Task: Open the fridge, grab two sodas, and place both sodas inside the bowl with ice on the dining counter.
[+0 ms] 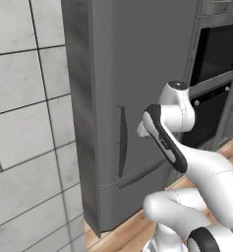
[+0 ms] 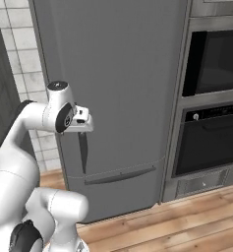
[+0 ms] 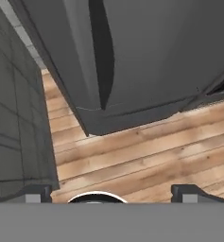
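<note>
fridge (image 2: pixel 113 74) door shut, fills wall ahead, dark handle (image 2: pixel 83 150) low on its left edge | gripper (image 2: pixel 86 120) just in front of handle, above its top, not touching | jaws wide apart, empty | ovens (image 2: pixel 214 98) right of fridge

Shut fridge (image 2: pixel 118 74) door blocks ahead; tiled wall (image 1: pixel 24 123) close leftward; gripper (image 3: pixel 111 193) apparently short of handle (image 2: pixel 83 150), open floor (image 3: pixel 146 156) below

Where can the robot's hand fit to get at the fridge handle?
Bare door panel lies right of the dark door handle, and wood floor is clear below the fridge. The gripper hangs open. It is tighter left, between fridge and tiled wall.
</note>
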Available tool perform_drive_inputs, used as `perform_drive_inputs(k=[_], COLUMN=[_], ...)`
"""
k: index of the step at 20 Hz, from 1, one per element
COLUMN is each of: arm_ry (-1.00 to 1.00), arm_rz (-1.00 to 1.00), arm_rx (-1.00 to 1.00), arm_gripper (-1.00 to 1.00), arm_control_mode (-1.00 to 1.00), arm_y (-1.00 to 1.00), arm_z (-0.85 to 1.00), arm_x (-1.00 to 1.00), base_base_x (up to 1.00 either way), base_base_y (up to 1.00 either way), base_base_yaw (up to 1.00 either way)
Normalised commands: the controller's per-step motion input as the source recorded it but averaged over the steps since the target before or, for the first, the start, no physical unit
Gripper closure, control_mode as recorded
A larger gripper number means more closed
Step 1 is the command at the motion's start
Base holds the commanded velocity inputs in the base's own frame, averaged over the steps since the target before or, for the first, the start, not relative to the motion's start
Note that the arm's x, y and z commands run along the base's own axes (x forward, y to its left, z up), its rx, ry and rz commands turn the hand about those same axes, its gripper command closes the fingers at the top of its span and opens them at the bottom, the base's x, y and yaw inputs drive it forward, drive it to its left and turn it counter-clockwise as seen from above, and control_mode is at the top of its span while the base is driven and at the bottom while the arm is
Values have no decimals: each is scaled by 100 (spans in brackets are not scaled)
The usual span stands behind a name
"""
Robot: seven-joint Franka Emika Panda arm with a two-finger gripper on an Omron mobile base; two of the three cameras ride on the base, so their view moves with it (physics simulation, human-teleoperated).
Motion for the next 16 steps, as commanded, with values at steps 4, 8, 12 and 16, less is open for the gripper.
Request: perform_drive_inputs(k=[4, 8, 12, 16], arm_ry=[-22, -27, -28, -12], arm_rz=[31, 23, 15, 0], arm_rx=[10, 12, 17, 15], arm_gripper=[-100, -100, -100, -100], arm_control_mode=[-100, -100, -100, -100], arm_y=[0, 1, 0, 5], arm_z=[-79, -65, -51, -3], arm_x=[-2, 0, 0, 0], base_base_x=[0, 0, 0, 0], base_base_y=[0, 0, 0, 0], base_base_yaw=[0, 0, 0, 0])
